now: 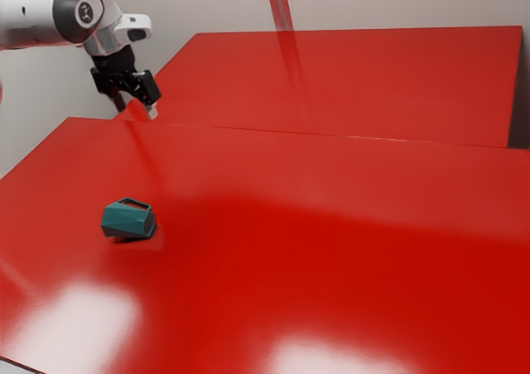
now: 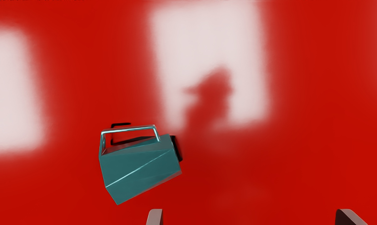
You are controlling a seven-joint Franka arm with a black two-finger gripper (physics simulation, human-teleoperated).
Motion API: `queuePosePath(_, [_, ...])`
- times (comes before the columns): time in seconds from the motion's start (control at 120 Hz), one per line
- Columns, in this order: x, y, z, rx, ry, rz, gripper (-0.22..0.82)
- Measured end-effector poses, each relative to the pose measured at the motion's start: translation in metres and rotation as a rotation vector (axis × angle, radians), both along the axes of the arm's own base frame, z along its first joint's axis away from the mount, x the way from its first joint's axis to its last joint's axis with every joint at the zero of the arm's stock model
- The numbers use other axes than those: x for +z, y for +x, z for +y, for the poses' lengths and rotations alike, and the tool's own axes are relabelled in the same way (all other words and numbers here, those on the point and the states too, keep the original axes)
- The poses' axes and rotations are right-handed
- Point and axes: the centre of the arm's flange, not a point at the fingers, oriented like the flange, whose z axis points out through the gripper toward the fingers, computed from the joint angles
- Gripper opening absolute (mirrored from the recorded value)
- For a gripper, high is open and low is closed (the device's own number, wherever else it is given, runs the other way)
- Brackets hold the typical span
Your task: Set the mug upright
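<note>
Mug [image 2: 141, 168] lies on its side on table [image 1: 331, 291], contents not visible; gripper [image 1: 137, 110] spread wide, holding nothing, fingers [image 2: 155, 217] partly cut off.

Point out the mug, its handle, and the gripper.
Mug [image 2: 138, 179]: wrist view, side of its teal body.
Handle [image 2: 129, 128]: wrist view, its long bar.
Gripper [image 1: 137, 110]: exterior view, midway between the tips of its fingers.

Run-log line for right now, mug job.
mug: lying on its side on red table | claw: open, clear of mug | grasp: none | upright: no
</note>
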Motion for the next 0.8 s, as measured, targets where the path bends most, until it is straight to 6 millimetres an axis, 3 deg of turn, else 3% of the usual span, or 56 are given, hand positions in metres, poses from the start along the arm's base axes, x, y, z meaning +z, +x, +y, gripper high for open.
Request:
queuePosePath(0.167, [-0.001,-0.016,0.008,0.014,-0.019,-0.002,0.60])
queuePosePath(0.267, [-0.023,-0.060,0.014,0.022,-0.072,-0.008,0.60])
queuePosePath(0.317, [-0.034,-0.078,0.029,0.054,-0.092,-0.029,0.60])
queuePosePath(0.492, [-0.088,-0.113,0.092,0.207,-0.210,-0.113,0.60])
queuePosePath(0.608, [-0.122,-0.130,0.117,0.263,-0.311,-0.175,0.60])
queuePosePath(0.8, [-0.157,-0.144,0.146,0.252,-0.393,-0.284,0.60])
